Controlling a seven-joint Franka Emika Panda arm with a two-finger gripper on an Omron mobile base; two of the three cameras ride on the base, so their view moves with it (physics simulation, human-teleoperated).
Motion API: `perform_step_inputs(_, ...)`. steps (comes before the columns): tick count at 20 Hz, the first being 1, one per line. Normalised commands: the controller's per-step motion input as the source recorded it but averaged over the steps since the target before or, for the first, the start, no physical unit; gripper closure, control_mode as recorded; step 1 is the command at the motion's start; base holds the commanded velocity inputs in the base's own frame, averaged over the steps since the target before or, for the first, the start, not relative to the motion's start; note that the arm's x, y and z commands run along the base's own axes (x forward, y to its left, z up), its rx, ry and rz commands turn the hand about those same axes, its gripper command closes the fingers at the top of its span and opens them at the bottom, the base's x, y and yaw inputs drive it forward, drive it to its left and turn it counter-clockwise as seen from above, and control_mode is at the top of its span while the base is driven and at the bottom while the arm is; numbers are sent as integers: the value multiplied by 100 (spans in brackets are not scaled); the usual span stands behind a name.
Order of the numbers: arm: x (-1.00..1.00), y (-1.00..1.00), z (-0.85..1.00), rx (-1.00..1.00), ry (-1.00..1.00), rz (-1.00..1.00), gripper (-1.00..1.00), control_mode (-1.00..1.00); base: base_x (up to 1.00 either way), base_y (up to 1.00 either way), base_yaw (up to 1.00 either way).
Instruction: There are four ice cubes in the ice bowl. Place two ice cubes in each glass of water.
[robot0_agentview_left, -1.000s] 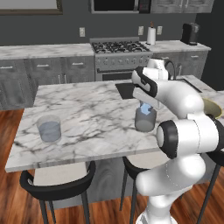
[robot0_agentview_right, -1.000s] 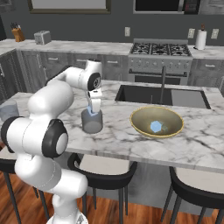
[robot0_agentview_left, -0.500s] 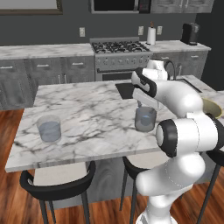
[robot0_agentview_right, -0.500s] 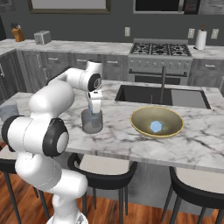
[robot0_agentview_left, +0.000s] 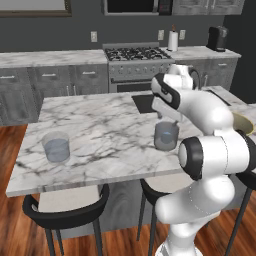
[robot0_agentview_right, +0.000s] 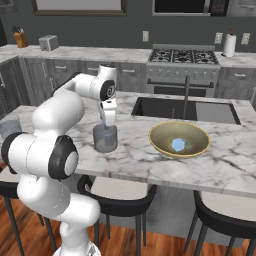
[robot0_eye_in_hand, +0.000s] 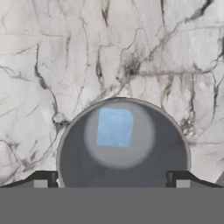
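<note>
You've got the claw (robot0_eye_in_hand: 113, 177) hanging straight over one glass (robot0_eye_in_hand: 122, 144), and in the hand view its two dark tips sit wide apart, one at each side of the rim, with nothing between them. So it's spread and holding nothing.

Look down into that glass and there's one ice cube (robot0_eye_in_hand: 114, 127) in it: a small pale-blue square, a bit see-through, lying flat against the round lighter patch of the bottom, slightly up and left of the middle. The glass itself reads as a dark grey circle with a thin pale rim.

From the right base view the same glass (robot0_agentview_right: 105, 138) is a short clear tumbler with a bluish-grey tint, standing upright on the marble counter (robot0_agentview_right: 125, 152), directly under the claw (robot0_agentview_right: 107, 123). The bowl (robot0_agentview_right: 179, 139) is off to its right, well apart from it, wide and yellowish-tan, with pale-blue ice (robot0_agentview_right: 178, 145) lying in the bottom. I can't tell how many cubes that blob is.

In the left base view the second glass (robot0_agentview_left: 56, 146) stands near the left end of the counter, far from the first one (robot0_agentview_left: 166, 136). It has the same grey-blue tint; whether any ice is in it I can't make out.
</note>
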Motion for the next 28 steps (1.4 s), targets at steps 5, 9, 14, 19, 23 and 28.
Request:
perform_step_inputs(5, -12, -51, 13, 0, 1, 0, -100, -100, 0, 0, 0)
perform_step_inputs(9, 0, -100, 1, -1, 7, 1, -100, -100, 0, 0, 0)
perform_step_inputs(14, -23, -100, 14, -4, 0, 8, -100, -100, 0, 0, 0)
perform_step_inputs(19, -51, -100, 20, -5, 0, 15, -100, -100, 0, 0, 0)
perform_step_inputs(23, -68, -89, 0, -3, 0, 13, -100, -100, 0, 0, 0)
perform_step_inputs(28, 0, -74, -19, -4, 0, 1, -100, -100, 0, 0, 0)
